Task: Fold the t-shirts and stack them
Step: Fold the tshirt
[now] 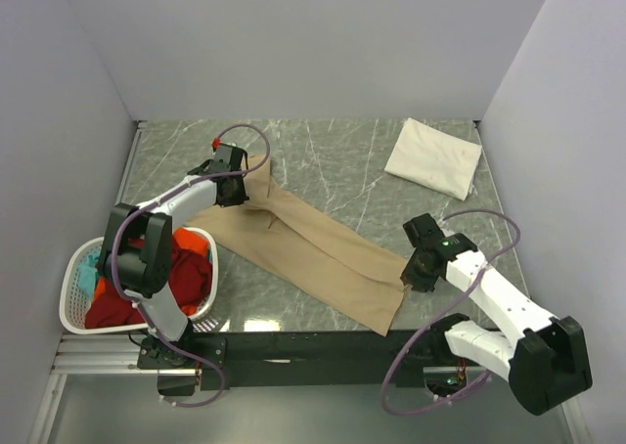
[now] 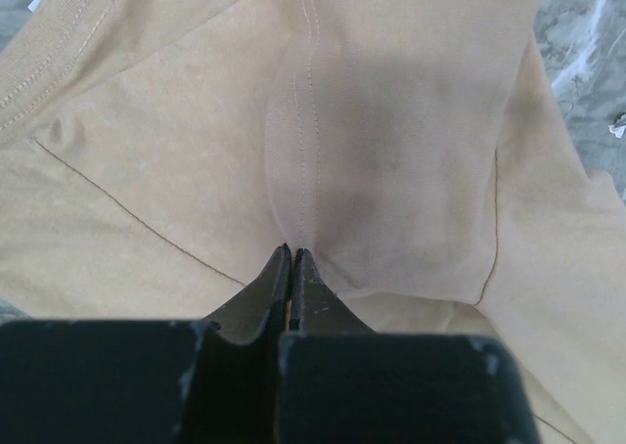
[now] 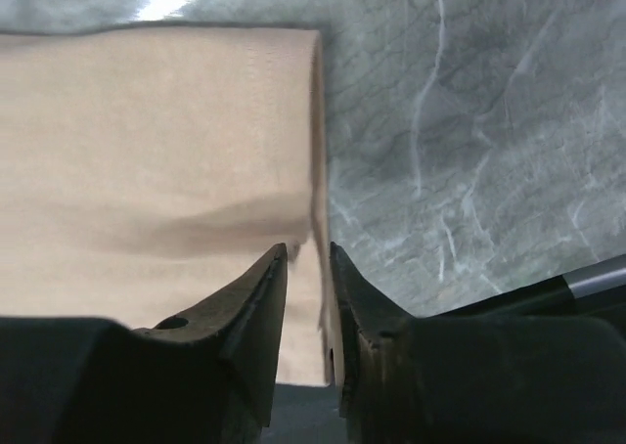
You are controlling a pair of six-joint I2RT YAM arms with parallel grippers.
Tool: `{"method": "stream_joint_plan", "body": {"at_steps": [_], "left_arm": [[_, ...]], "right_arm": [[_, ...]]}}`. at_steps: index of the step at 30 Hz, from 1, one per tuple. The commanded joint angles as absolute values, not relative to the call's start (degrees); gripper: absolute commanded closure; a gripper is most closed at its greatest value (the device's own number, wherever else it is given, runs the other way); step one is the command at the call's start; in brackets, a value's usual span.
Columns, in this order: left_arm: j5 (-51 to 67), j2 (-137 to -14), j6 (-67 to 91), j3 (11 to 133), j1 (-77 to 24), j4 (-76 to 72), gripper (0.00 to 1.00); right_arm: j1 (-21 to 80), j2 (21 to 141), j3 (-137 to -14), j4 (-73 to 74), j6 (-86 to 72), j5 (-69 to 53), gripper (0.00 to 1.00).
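Where the tan t-shirt [image 1: 303, 248] lay folded into a long band slanting across the marble table [image 1: 342, 160], each of its ends met a gripper. The left gripper [image 2: 292, 253] was clamped tight on the cloth at the collar end, and a narrow pinched ridge of fabric ran away from its fingertips. At the hem end the right gripper [image 3: 308, 253] stood with its jaws a little apart. A straight edge of the band lay in the gap, with cloth to the left of the fingers and bare marble to their right. It had hold of nothing that could be seen. That corner of the shirt lay close to the table's dark near edge.

Beyond the right gripper, toward the far right corner, the cream t-shirt [image 1: 433, 156] lay as a flat folded rectangle, well apart from the tan one, with open marble between them. Back along the left arm, beside the table's left edge, a white basket [image 1: 73, 312] held a red shirt [image 1: 191, 273], an orange shirt [image 1: 186, 241] and a teal shirt [image 1: 91, 263].
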State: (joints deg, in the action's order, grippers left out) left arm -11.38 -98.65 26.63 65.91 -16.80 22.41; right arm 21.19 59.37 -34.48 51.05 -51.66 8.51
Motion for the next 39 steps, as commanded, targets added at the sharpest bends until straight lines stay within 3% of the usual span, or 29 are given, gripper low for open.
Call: {"method": "stream_joint_plan", "body": {"at_steps": [1,16,26,39], "left_arm": [[-10.8,-99.0,26.2,67.1,-16.4,23.2,1.00],[-9.7,-99.0,25.8,66.7,-16.3,23.5,1.00],[-9.1,-98.5,27.1,65.7,-16.4,23.9,1.00],[-8.7,-99.3,27.6,64.6,-16.4,23.8,1.00]], "right_arm": [[21.6,55.7,-38.4,53.5,-52.8,10.1,0.67],[21.6,67.2,-37.6,43.5,-53.0,7.3,0.68],[18.1,69.8,-37.2,43.9,-53.4,9.8,0.59],[16.4,74.2,-36.2,43.6,-52.5,11.4,0.64]]}}
